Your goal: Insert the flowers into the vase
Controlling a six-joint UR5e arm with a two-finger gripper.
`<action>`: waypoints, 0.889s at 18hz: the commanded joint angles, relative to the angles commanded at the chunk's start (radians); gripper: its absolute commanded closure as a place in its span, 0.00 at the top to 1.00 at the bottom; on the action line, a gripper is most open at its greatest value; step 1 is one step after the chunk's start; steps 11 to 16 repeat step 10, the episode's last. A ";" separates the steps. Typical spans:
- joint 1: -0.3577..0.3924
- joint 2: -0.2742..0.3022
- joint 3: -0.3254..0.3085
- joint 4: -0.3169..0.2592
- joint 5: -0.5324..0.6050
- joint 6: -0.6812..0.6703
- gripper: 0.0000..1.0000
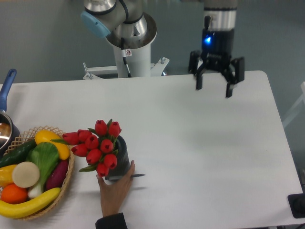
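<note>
The flowers (96, 145), a bunch of red tulip buds with green leaves, stand in the dark grey ribbed vase (121, 160) at the front left of the table, leaning left over its rim. My gripper (214, 86) is open and empty, pointing down above the far right of the table, well away from the vase. A person's hand (114, 188) reaches in from the front edge and touches the vase's base.
A wicker basket (64, 188) of fruit and vegetables sits at the left, close to the flowers. A pot with a blue handle (6, 93) is at the left edge. The robot base (128, 47) stands behind the table. A dark object (298, 205) is at the right front corner.
</note>
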 joint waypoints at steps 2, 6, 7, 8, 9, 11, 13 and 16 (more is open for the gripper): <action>0.041 0.005 0.034 -0.104 0.005 0.136 1.00; 0.094 0.005 0.068 -0.209 0.077 0.339 1.00; 0.106 0.006 0.068 -0.215 0.083 0.371 1.00; 0.111 0.006 0.068 -0.217 0.083 0.381 1.00; 0.111 0.008 0.066 -0.217 0.083 0.381 1.00; 0.112 0.008 0.065 -0.217 0.083 0.381 1.00; 0.112 0.008 0.065 -0.217 0.083 0.381 1.00; 0.112 0.008 0.065 -0.217 0.083 0.381 1.00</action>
